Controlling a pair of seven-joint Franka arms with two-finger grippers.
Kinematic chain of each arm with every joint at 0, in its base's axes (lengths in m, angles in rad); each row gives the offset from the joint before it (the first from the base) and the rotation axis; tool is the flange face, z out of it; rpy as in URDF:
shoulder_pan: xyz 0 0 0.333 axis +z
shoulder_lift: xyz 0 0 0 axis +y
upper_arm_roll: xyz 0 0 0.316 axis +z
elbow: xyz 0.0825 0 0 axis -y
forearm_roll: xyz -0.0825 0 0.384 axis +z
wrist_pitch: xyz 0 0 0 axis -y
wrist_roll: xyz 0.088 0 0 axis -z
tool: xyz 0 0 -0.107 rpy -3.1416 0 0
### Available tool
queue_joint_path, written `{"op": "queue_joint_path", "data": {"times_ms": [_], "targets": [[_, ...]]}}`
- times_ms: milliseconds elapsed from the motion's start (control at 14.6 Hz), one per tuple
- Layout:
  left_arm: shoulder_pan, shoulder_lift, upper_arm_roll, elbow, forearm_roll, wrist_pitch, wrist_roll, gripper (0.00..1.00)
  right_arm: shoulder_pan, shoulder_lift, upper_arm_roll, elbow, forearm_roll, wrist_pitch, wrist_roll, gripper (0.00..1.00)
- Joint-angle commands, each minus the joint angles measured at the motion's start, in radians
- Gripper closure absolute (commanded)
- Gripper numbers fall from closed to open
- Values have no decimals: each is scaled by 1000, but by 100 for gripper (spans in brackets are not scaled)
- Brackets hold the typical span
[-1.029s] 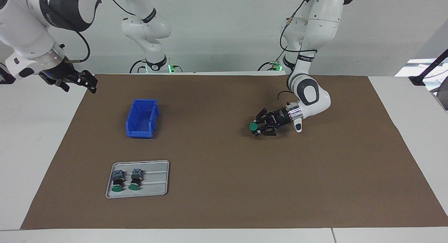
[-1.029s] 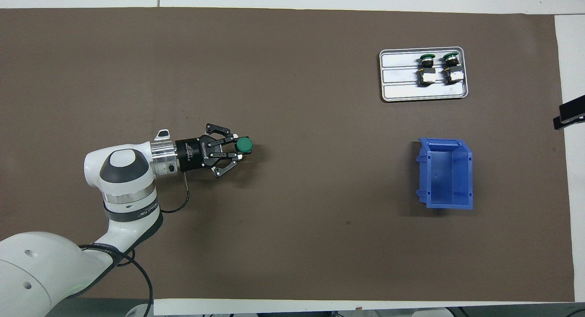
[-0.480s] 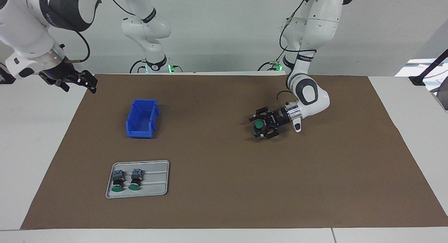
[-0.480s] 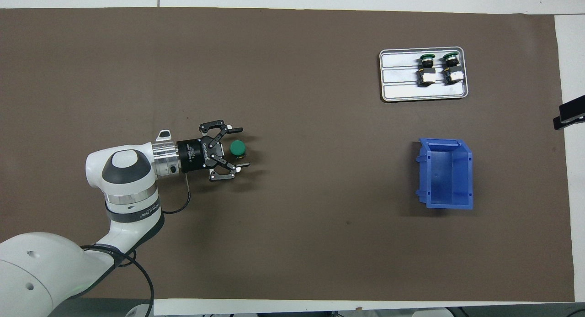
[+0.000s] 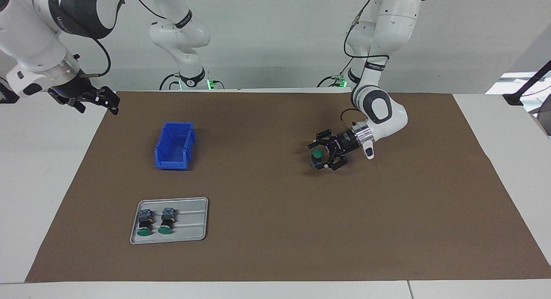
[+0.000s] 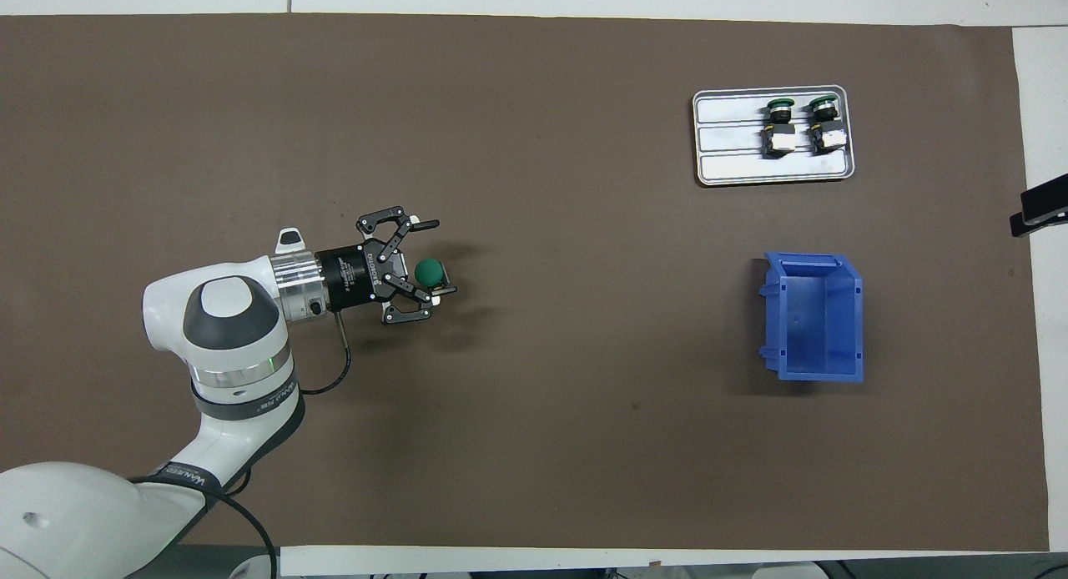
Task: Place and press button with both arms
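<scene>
One button stands green cap up on the brown mat, toward the left arm's end of the table. My left gripper lies low and sideways around it, open, with the button between the spread fingers and nothing gripped. The right gripper hangs open and holds nothing. It is over the white table beside the middle of the mat's right edge, where the right arm waits. In the overhead view only the right gripper's black tip shows at the edge.
A grey tray with two more buttons lies toward the right arm's end, far from the robots. An empty blue bin sits nearer to the robots than the tray.
The left gripper opened and let go of the button, which now stands on the mat. The left wrist has drawn back a little. The right arm has not moved.
</scene>
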Motion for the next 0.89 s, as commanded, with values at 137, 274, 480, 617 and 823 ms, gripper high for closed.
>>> {"op": "queue_joint_path", "data": {"times_ms": [137,274,480,617,823], "targets": [[-22,-114,12,-48,89,45,-30,0,-2,-25,0,-29,16,3,-22,0],[-26,-154,12,-60,118,93,-59,0,-2,-25,0,-29,16,3,-22,0],[-69,-166,11,-57,237,145,-93,25,-2,-25,0,-29,16,3,-22,0],[-83,-171,12,-49,297,162,-119,54,-2,-25,0,-29,16,3,-22,0],[-89,-180,8,-28,533,162,-225,84,-2,-25,0,-29,16,3,-22,0]]}}
